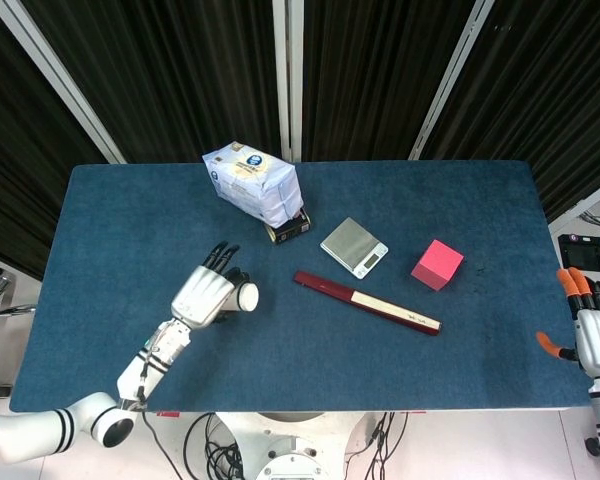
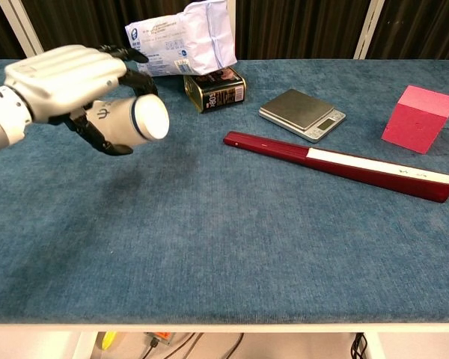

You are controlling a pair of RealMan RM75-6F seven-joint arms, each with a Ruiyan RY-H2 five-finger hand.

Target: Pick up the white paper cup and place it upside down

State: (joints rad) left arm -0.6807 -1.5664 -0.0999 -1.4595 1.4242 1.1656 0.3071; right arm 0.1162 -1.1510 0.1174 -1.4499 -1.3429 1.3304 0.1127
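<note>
The white paper cup with a dark band near its base lies on its side in my left hand, lifted clear of the blue table. Its closed end points to the right. In the head view the cup pokes out from under the left hand at the table's left-middle. My right hand, white with orange fingertips, hangs off the table's right edge with fingers apart and nothing in it.
A white bag leans on a dark tin at the back. A silver scale, a pink cube and a long red-and-white fan box lie right of the cup.
</note>
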